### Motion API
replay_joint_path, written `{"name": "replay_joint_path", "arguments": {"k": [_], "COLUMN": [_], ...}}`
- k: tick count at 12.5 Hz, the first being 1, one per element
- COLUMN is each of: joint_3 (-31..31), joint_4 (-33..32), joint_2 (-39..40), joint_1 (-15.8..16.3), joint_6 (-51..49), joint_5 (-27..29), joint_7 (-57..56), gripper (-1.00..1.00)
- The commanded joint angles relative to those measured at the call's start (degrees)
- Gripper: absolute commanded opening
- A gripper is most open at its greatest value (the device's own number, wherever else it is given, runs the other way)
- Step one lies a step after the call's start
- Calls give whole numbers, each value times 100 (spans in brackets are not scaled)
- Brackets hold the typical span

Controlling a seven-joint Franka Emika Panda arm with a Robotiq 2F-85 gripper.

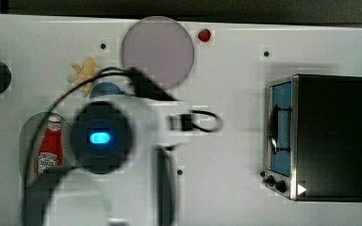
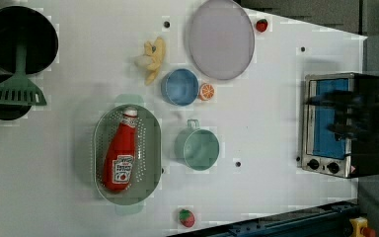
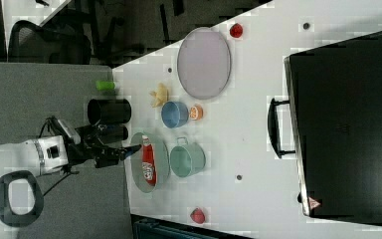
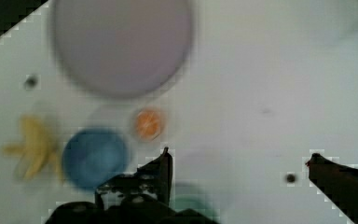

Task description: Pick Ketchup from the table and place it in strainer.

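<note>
The Ketchup, a red squeeze bottle with a white cap and label, lies on its side inside the strainer, a pale green perforated oval basket. Both also show in the top view, Ketchup in strainer, and in the right view, Ketchup in strainer. My gripper is open wide with nothing between its fingers. In the right view the gripper hangs raised at the strainer's left edge, apart from the bottle. In the top view my arm covers the strainer's right side.
A mint cup, blue bowl and orange half sit beside the strainer. Further off are a banana, lilac plate, two strawberries, a toaster oven and a black pan with spatula.
</note>
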Motion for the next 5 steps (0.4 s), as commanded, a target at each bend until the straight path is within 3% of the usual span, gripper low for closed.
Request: {"name": "replay_joint_path", "arguments": {"k": [1, 5], "joint_3": [-447, -975], "joint_4": [541, 769], "joint_2": [-382, -436], "joint_1": [-84, -86], "joint_6": [-845, -1579], "joint_5": [54, 380], "joint_7": [-470, -723], "gripper": [100, 100]}}
